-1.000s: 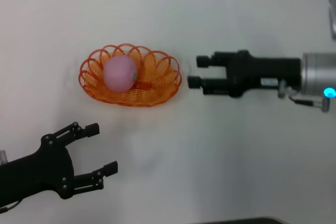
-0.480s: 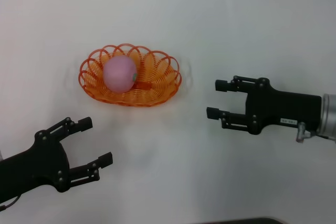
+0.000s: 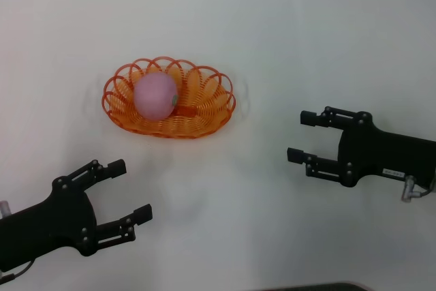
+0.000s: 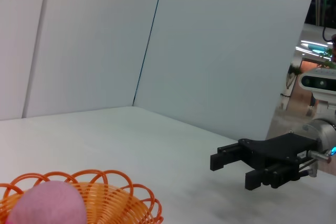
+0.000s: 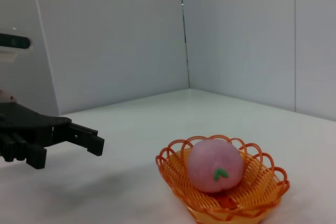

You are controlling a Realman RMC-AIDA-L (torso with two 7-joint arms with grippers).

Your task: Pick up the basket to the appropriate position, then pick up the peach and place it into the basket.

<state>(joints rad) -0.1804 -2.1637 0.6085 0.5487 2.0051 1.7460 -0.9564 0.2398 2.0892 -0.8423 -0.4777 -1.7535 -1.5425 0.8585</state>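
Head view: peach (image 3: 154, 95) sat inside the orange basket (image 3: 204, 117), upper left of centre, basket's long axis running left-right across the frame. Right gripper (image 3: 304, 138) was at right-centre, jaws wide and empty, pointing toward the basket and well apart from it. Left gripper (image 3: 129, 191) was at lower left, jaws wide, also empty. Both looked about equally near. Placement looked done.

Bright, even light floods the white table (image 3: 286, 39), nearly washing it out. Only faint, soft shadows lie beside the basket (image 3: 169, 98) and under the grippers. No harsh glare shows. Focus is slightly soft throughout.
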